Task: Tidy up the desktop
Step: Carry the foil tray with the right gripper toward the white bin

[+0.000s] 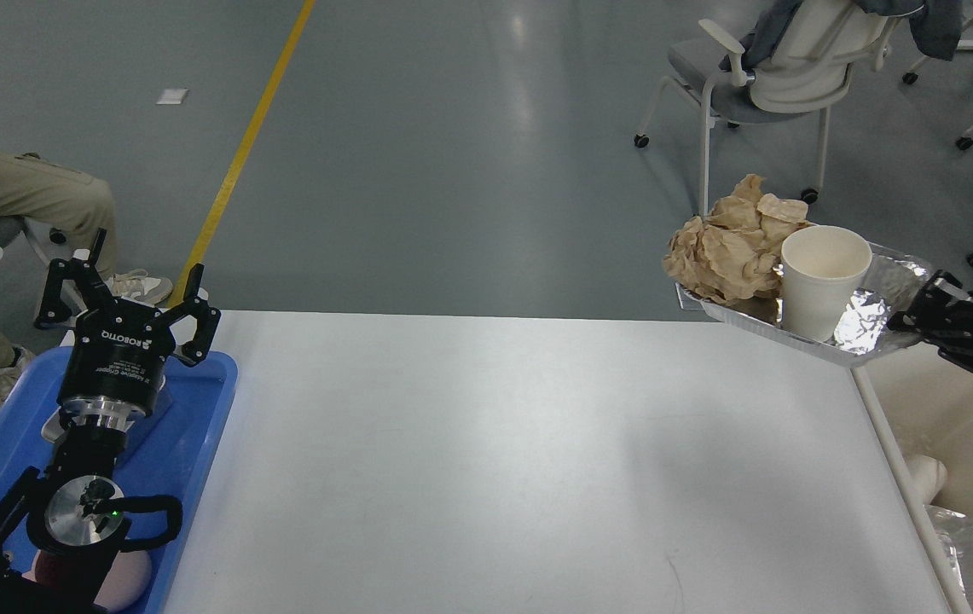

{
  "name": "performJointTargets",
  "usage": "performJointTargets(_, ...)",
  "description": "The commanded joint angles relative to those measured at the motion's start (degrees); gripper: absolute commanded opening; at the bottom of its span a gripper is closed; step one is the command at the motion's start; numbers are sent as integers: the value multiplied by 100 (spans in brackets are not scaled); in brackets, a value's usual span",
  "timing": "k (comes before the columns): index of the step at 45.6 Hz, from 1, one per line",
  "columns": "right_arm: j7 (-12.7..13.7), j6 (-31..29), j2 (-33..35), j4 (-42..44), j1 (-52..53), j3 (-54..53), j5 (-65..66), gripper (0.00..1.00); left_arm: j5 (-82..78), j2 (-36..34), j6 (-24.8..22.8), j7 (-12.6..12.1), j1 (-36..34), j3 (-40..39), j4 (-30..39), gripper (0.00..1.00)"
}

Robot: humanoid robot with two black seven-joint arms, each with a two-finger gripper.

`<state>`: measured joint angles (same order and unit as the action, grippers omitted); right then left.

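The desktop (520, 460) is a large white tabletop filling the middle of the head view. My right gripper (921, 320) comes in from the right edge and is shut on the rim of a silver foil tray (878, 294). The tray hangs at the desktop's far right corner, above the surface. It carries a white paper cup (820, 281) and crumpled brown paper (729, 243). My left gripper (132, 294) is open and empty, held above a blue plastic tray (196, 435) at the desktop's left edge.
A cream-coloured bin (964, 426) stands right of the desktop, with a white object and foil inside. A pink thing (124, 584) lies in the blue tray under my left arm. A seated person (17, 196) is far left, office chairs (784, 77) far right.
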<state>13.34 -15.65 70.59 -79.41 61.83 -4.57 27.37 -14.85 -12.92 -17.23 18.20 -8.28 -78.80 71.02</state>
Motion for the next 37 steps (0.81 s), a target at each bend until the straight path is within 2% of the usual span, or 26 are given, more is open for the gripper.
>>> performJointTargets(1,-7,-17,209,4,-75,0,-30,0,0,0,0,0,2,31,-1,97)
performJointTargets(37,2,62,1088,188,-769,97,-759,0,0,-9,-202,0,291,31,-1,97)
